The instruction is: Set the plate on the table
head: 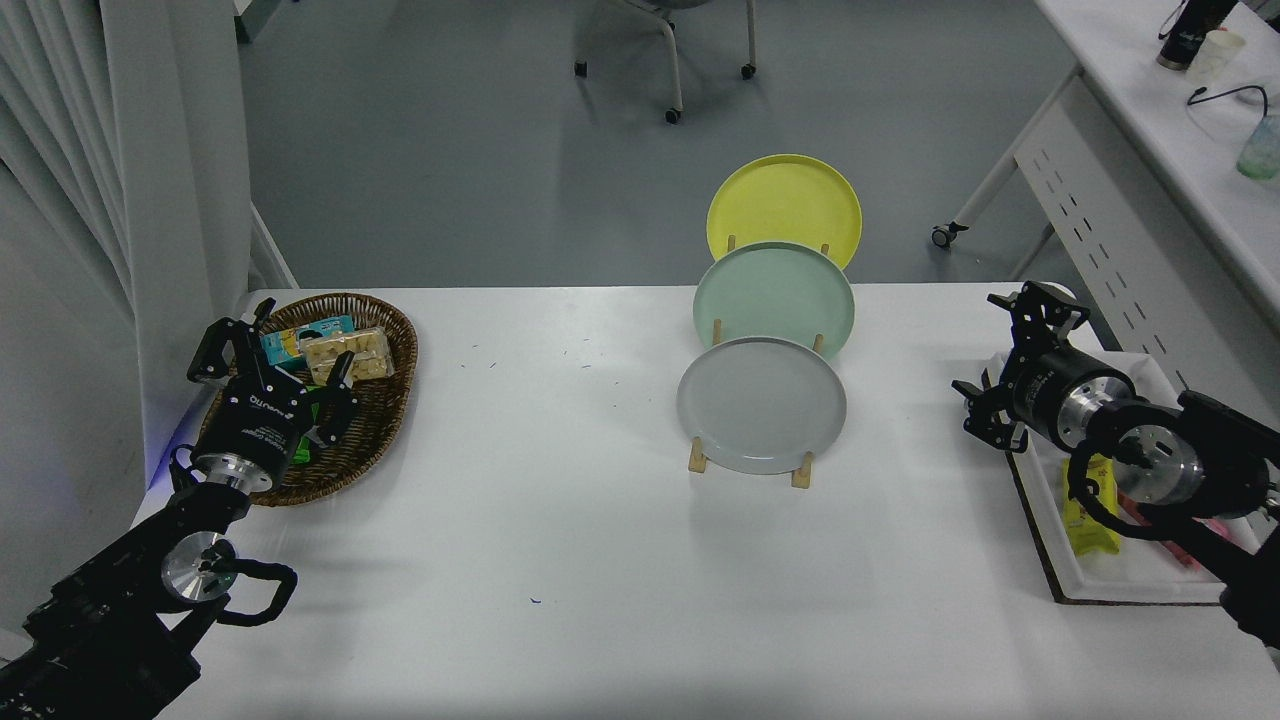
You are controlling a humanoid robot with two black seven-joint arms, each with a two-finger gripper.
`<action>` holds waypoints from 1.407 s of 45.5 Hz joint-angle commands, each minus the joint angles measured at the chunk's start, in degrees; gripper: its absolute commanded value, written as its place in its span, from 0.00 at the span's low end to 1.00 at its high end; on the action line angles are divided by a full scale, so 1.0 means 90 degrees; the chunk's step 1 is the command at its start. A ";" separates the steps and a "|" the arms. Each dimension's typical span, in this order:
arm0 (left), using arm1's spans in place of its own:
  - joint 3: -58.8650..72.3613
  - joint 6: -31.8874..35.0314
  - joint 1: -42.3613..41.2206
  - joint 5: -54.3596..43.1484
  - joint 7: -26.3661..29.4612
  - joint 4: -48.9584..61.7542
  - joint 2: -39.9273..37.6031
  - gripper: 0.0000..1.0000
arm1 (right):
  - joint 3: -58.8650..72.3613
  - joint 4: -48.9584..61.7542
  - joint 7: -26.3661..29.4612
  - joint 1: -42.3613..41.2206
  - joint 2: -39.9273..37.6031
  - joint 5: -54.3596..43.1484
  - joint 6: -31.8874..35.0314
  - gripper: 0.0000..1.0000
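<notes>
Right arm reaching in, grey plate on rack

The right gripper (1012,368) hangs wide open and empty, right of the plate (761,405); the left gripper (270,365) sits open over the basket (385,400).

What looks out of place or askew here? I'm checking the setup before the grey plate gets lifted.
Nothing stands out. The grey plate, mint plate and yellow plate stand upright in the wooden rack. Only a few tiny dark specks mark the table. The right gripper is open, clear of the plates.
</notes>
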State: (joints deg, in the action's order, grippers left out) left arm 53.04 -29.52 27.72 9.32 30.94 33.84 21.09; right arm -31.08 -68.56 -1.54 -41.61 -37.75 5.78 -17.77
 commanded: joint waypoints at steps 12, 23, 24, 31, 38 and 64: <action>-0.0005 -0.0001 -0.0004 0.0000 0.0000 0.0010 0.0000 0.98 | 0.1012 -0.0136 -0.0268 -0.1090 0.0239 0.0988 -0.0223 1.00; 0.0005 -0.0001 -0.0004 0.0000 0.0000 0.0000 0.0000 0.98 | 0.0963 -0.0156 -0.0268 -0.1002 0.0893 0.1008 -0.0876 1.00; 0.0005 -0.0001 -0.0004 0.0000 0.0000 0.0000 0.0000 0.98 | 0.0963 -0.0156 -0.0268 -0.1012 0.0961 0.1017 -0.0974 1.00; -0.0005 -0.0001 -0.0004 0.0000 0.0000 0.0000 0.0000 0.98 | 0.0934 -0.0195 -0.0385 -0.1031 0.1342 0.1290 -0.1405 1.00; -0.0005 -0.0001 -0.0004 0.0000 0.0000 0.0000 0.0000 0.98 | 0.0895 -0.0185 -0.0581 -0.1051 0.1450 0.1476 -0.1454 1.00; -0.0005 -0.0001 -0.0004 0.0000 0.0000 0.0000 0.0000 0.98 | 0.0933 -0.0868 -0.1294 -0.0973 0.1440 0.2072 -0.1805 1.00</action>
State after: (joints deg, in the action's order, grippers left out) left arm 53.04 -29.48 27.68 9.32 30.94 33.85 21.10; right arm -23.80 -73.39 -11.40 -50.86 -24.86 23.71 -32.93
